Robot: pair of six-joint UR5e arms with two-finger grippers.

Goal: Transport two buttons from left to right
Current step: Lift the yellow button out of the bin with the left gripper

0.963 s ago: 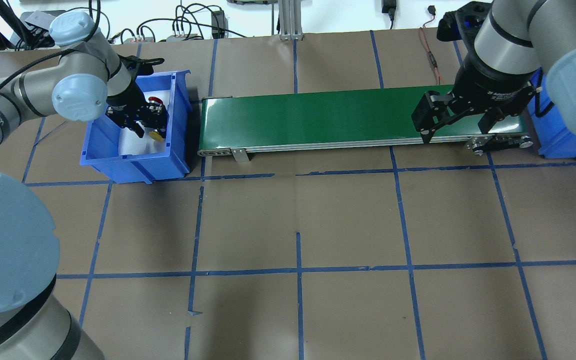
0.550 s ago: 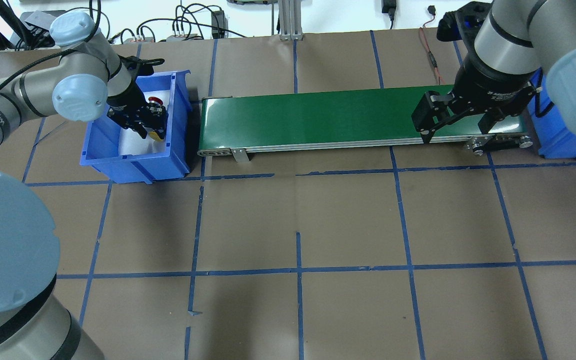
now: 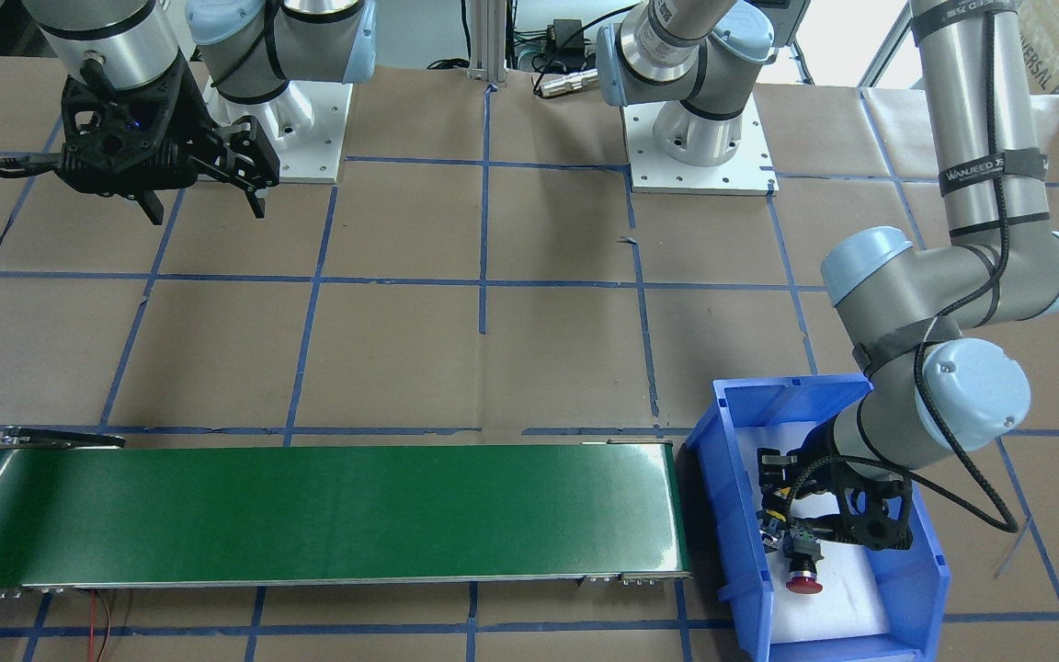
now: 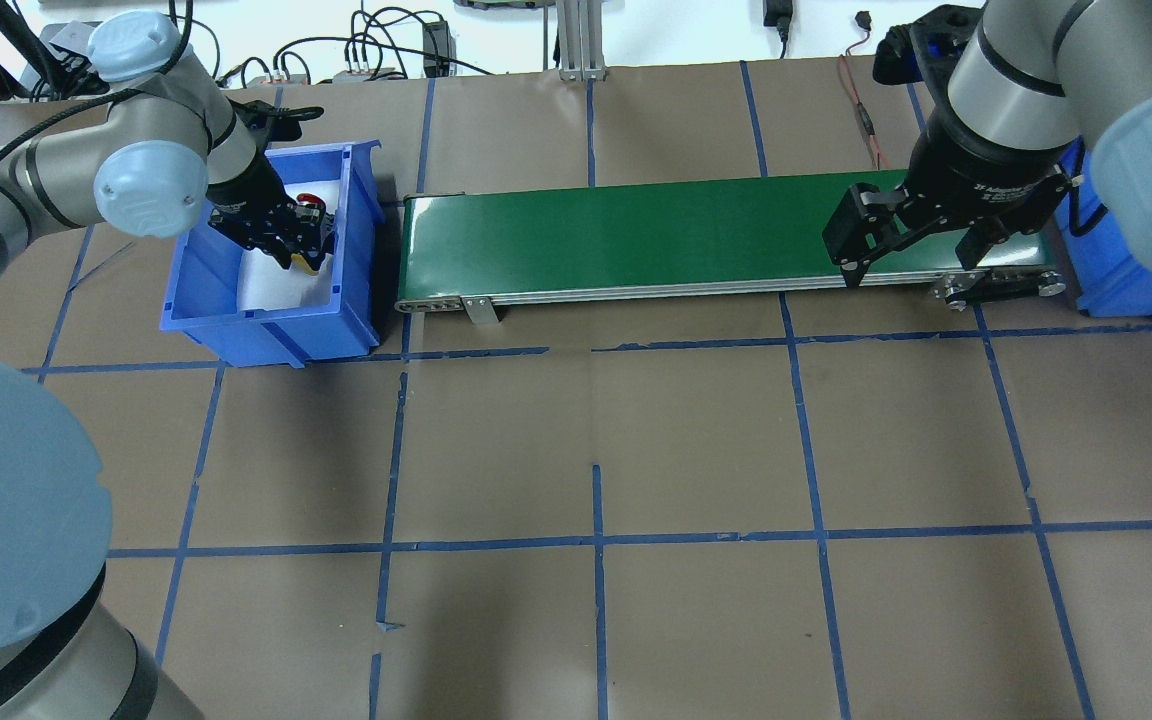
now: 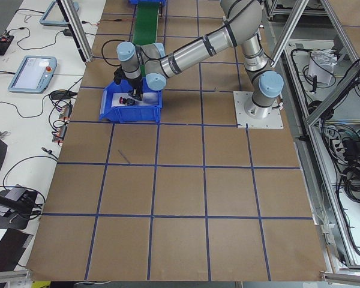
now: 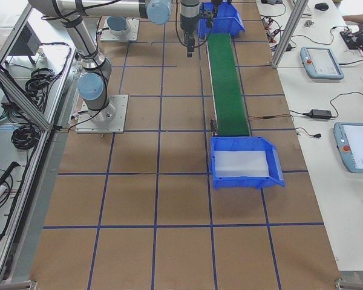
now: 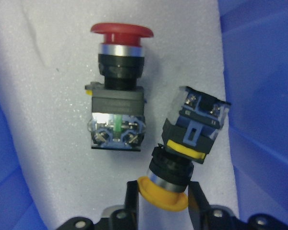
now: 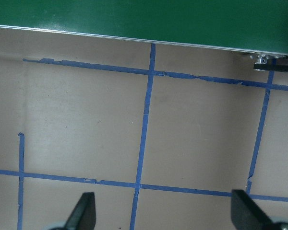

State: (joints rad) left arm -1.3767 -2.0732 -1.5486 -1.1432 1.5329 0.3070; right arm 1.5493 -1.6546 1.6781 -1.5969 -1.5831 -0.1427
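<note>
Two buttons lie on white foam in the left blue bin (image 4: 266, 322). The red button (image 7: 120, 86) (image 4: 311, 200) (image 3: 803, 579) lies free, its cap pointing away from the wrist. Beside it lies the yellow button (image 7: 189, 139) (image 4: 308, 262), tilted, and my left gripper (image 7: 163, 203) (image 4: 296, 250) (image 3: 791, 533) is shut on its yellow cap, a finger on each side. My right gripper (image 4: 908, 268) (image 3: 208, 210) (image 8: 164, 215) hangs open and empty above the table by the right end of the green conveyor (image 4: 686, 235).
The conveyor (image 3: 327, 515) runs between the left bin (image 3: 732, 552) and a second blue bin (image 6: 242, 163) lined with white foam at the right end, partly hidden behind my right arm in the overhead view. Brown paper with blue tape lines covers the table (image 4: 596, 450).
My left gripper has closed its fingers on the yellow button's cap. The right arm has not moved.
</note>
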